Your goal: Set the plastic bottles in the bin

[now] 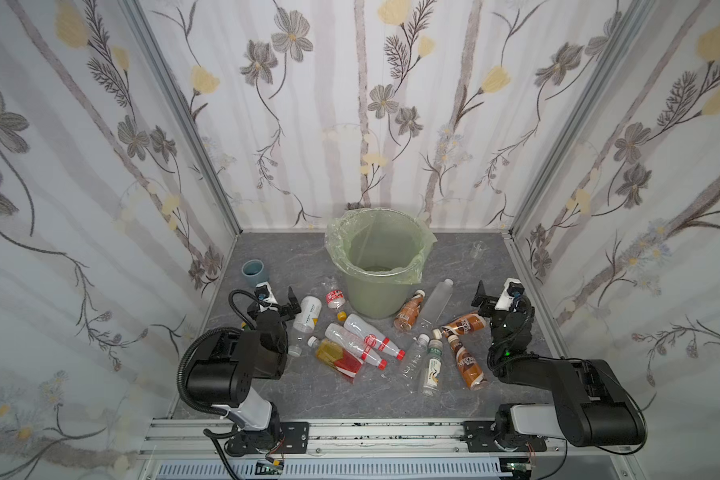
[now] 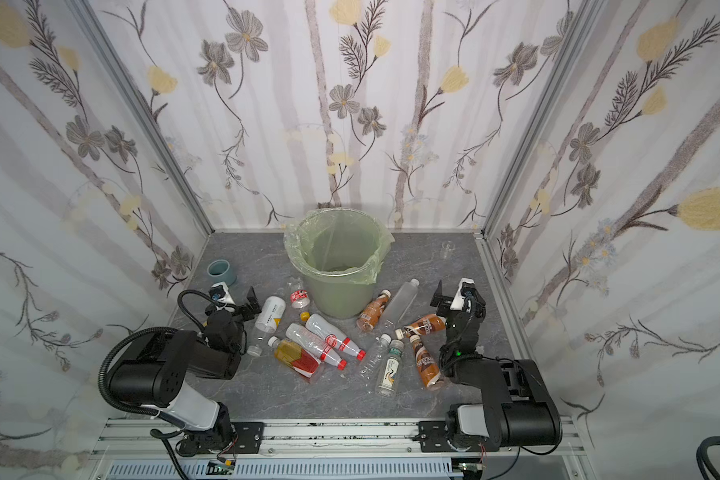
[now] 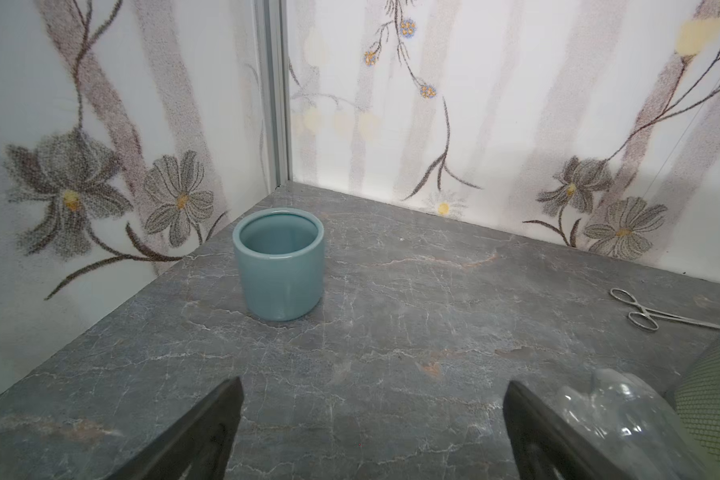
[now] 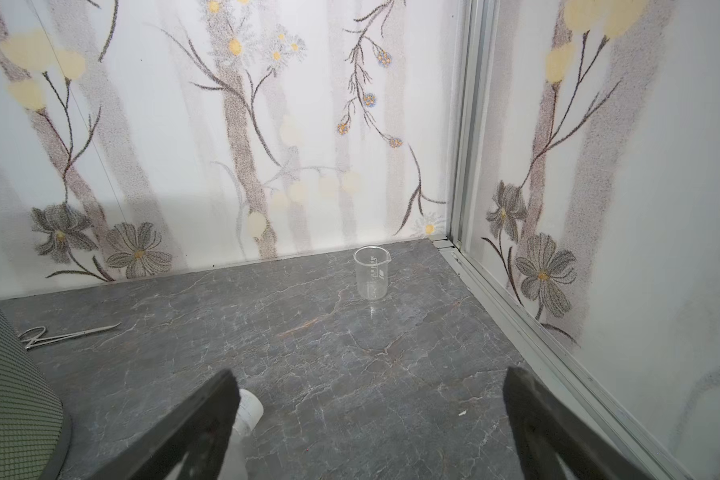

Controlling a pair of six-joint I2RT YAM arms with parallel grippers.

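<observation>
The pale-green bin with its bag folded over the rim stands at the back middle in both top views. Several plastic bottles lie in front of it: a white-labelled one, two clear red-capped ones, an orange one, brown coffee ones and a frosted one. My left gripper hovers open left of the pile, with a clear bottle just outside one finger. My right gripper hovers open right of the frosted bottle, whose cap shows beside a finger. Both hold nothing.
A blue-grey cup stands in the back left corner ahead of the left gripper. A small clear beaker stands in the back right corner. Metal scissors lie behind the bin. Flowered walls enclose three sides.
</observation>
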